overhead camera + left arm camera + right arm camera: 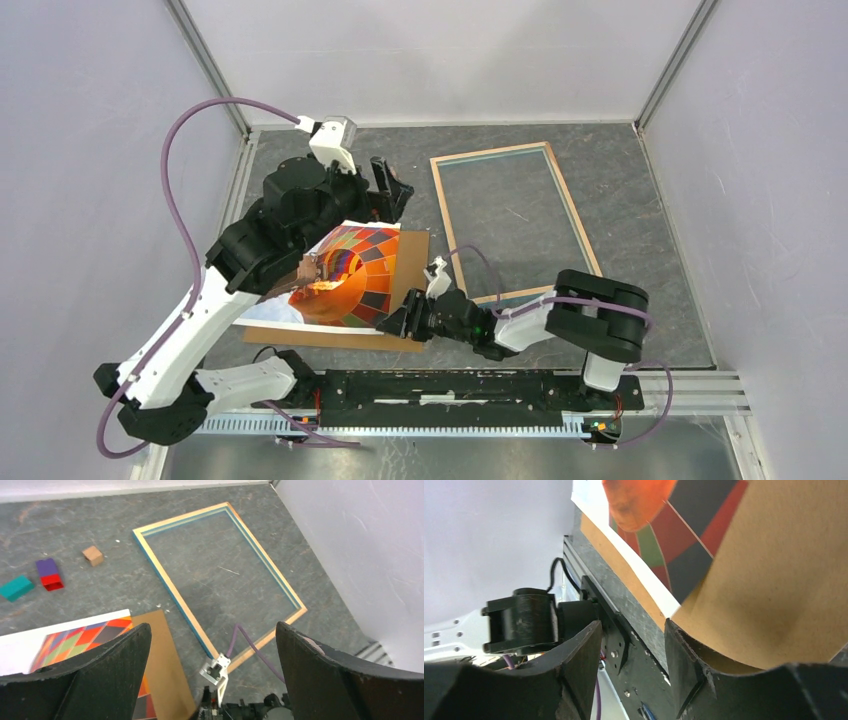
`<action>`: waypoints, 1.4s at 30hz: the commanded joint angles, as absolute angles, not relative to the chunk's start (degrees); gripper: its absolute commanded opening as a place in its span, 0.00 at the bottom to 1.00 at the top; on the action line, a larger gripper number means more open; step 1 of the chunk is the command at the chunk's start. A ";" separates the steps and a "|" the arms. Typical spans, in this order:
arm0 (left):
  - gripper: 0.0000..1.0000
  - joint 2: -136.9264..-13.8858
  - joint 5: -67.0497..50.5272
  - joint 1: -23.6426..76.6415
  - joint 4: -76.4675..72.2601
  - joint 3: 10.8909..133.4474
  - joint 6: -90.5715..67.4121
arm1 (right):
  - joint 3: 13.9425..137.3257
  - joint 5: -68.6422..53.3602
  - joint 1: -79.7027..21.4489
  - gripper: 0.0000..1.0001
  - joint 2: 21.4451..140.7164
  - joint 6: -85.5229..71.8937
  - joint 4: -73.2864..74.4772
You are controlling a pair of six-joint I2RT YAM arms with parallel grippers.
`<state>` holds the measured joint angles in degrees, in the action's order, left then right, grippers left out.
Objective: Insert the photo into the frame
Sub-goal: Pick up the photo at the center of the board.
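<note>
Right fingers (574, 680), grip on board (774, 605) unclear

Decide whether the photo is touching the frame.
Apart. The left wrist view shows brown backing board and a strip of grey table between the photo and the frame.

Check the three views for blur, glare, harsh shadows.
Top external: even diffuse light, sharp, only soft shadows. Left wrist: the frame is crisp, while the left gripper's fingers are dark and slightly soft up close. Right wrist: too close, so the photo and backing board are blurred. No glare that I can see.
</note>
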<state>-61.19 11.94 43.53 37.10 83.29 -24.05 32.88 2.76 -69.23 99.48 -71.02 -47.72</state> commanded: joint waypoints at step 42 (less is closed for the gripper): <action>1.00 -43.26 26.04 43.69 19.83 60.12 -15.23 | 37.69 11.92 -70.74 0.39 116.38 -89.09 -61.18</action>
<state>-43.81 25.39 43.53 23.03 60.51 -15.90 34.83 10.26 -70.50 113.54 -87.31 -58.11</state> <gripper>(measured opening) 0.997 0.407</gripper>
